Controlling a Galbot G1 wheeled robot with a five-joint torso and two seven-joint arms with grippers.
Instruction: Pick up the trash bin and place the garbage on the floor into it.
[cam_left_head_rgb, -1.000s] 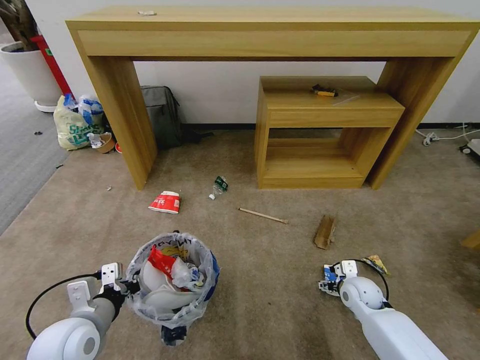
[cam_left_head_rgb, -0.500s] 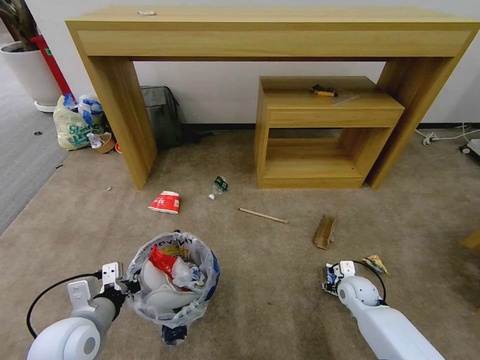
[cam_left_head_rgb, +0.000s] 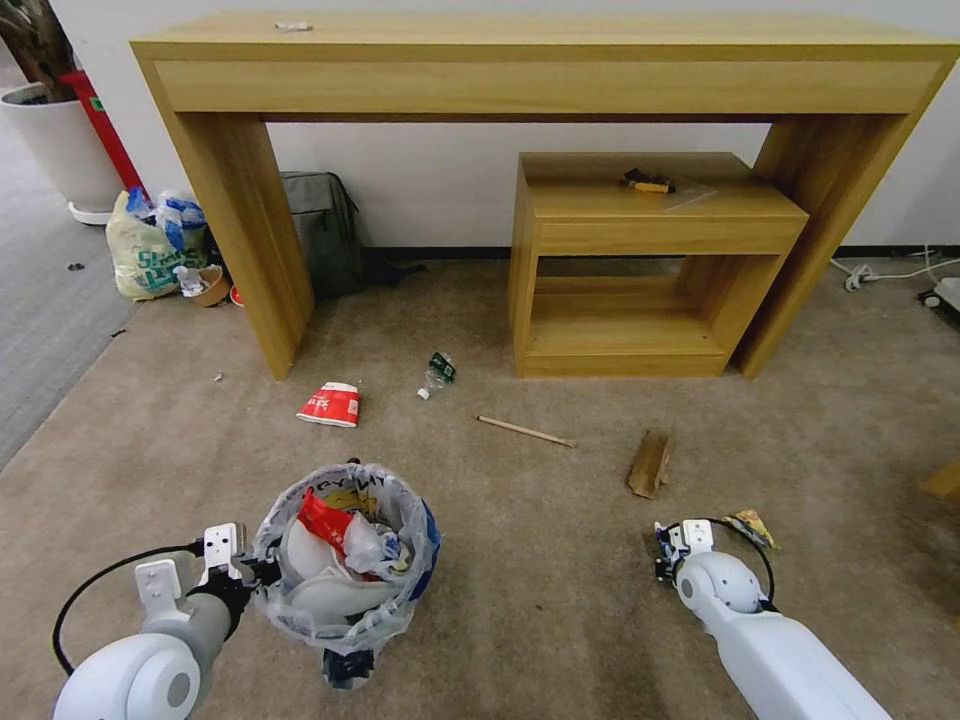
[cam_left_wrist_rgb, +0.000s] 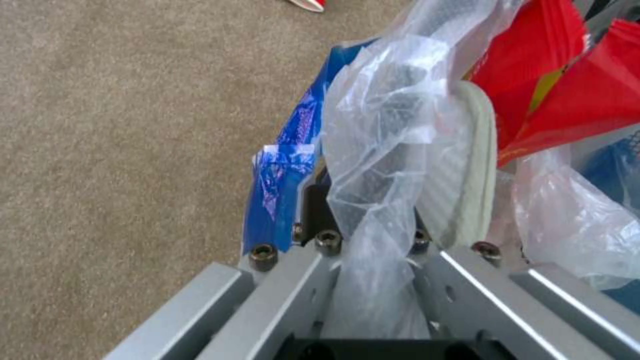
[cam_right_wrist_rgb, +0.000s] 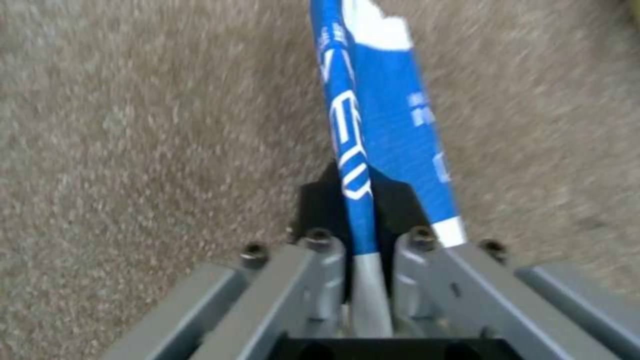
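The trash bin (cam_left_head_rgb: 345, 560) is held at its rim by the left gripper (cam_left_head_rgb: 262, 572), whose jaws are pinched on the rim and the plastic liner. A white slipper (cam_left_head_rgb: 320, 590) and a red wrapper (cam_left_head_rgb: 322, 520) are already inside it. The right gripper (cam_right_wrist_rgb: 360, 240) is closed on a flattened blue-white paper cup (cam_right_wrist_rgb: 380, 125), low over the floor (cam_left_head_rgb: 540, 600). The task is judged to be partly done. A red-white cup (cam_left_head_rgb: 330, 404), a small bottle (cam_left_head_rgb: 437, 373), a wooden stick (cam_left_head_rgb: 525, 431), a cardboard scrap (cam_left_head_rgb: 650, 464) and a yellow wrapper (cam_left_head_rgb: 750, 526) are still left on the beige carpet. A wooden console table (cam_left_head_rgb: 540, 60) and a low shelf (cam_left_head_rgb: 640, 260) are placed against the white wall.
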